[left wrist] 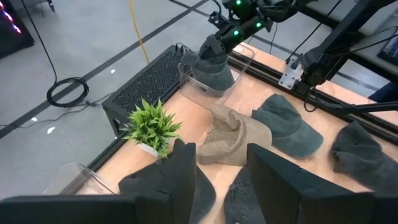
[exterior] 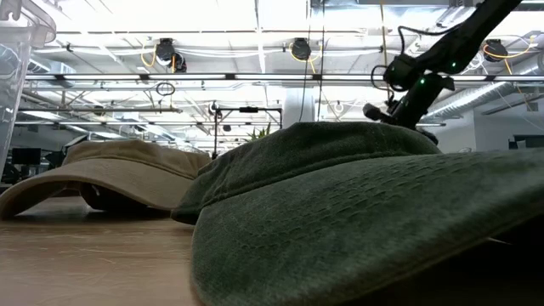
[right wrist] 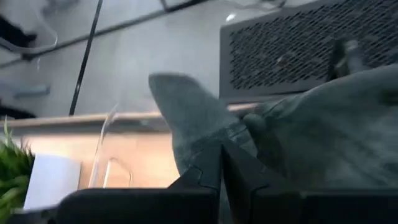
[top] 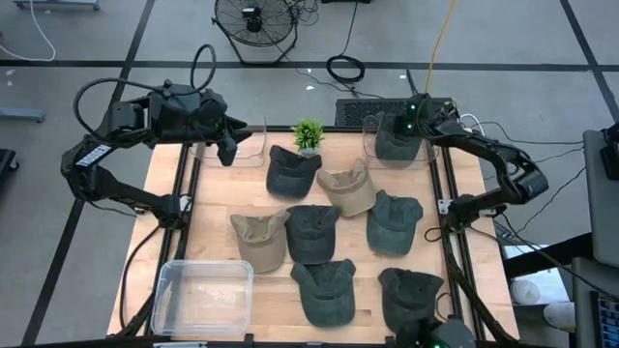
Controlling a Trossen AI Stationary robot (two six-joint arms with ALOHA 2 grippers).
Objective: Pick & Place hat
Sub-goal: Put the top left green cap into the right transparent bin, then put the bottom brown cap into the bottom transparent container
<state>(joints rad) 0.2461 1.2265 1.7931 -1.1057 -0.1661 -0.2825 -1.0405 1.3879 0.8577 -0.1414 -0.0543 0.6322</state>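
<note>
Right gripper (top: 414, 124) pinching a dark green hat (top: 395, 141) at the table's far right corner.
Its fingers are closed on the fabric; the hat sits in the clear bin (top: 370, 130) directly under it. Left gripper (top: 228, 147) hovers at the far left, fingers parted, holding nothing.

A near green hat (exterior: 374, 221) hides most of the counter (exterior: 85, 255) in the low view, its brim cut off.

- No text, label, brand, number or sign could be read on any hat, bin, arm or surface in these views.
</note>
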